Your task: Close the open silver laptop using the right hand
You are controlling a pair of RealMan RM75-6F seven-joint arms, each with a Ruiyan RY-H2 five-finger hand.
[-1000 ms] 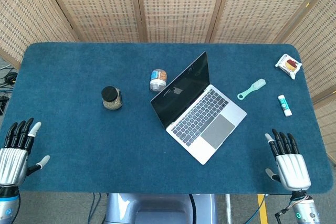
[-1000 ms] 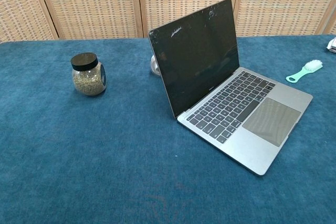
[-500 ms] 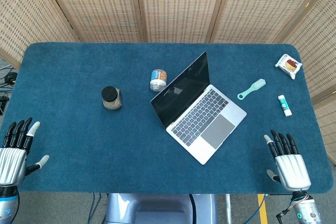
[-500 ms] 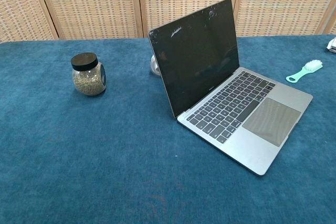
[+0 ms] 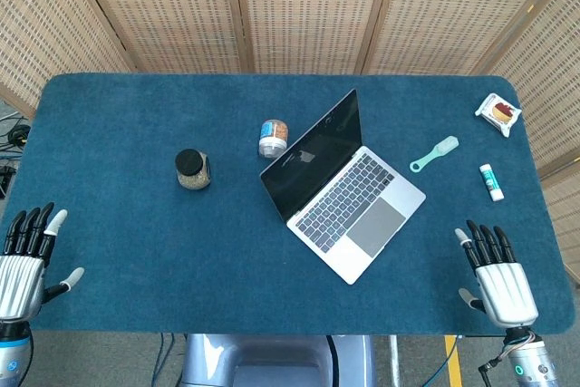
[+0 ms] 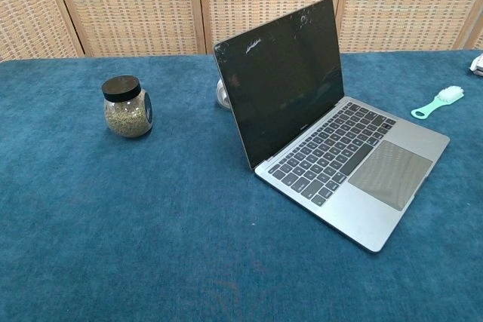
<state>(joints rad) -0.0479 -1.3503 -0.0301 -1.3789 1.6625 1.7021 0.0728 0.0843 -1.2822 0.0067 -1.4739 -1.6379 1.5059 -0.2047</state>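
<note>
The silver laptop (image 5: 349, 201) (image 6: 339, 152) stands open in the middle of the blue table, turned at an angle, its dark screen upright and facing the front right. My right hand (image 5: 495, 274) hovers at the front right edge, fingers spread, holding nothing, well to the right of the laptop. At the front left corner my left hand (image 5: 25, 257) is spread and empty too. Neither hand shows in the chest view.
A black-lidded jar of grains (image 5: 192, 169) (image 6: 127, 106) stands left of the laptop, and a small jar (image 5: 273, 137) just behind its screen. A mint brush (image 5: 434, 153) (image 6: 438, 101), a white tube (image 5: 491, 181) and a snack packet (image 5: 498, 113) lie at the right.
Both hands have barely moved. The laptop has not moved.
</note>
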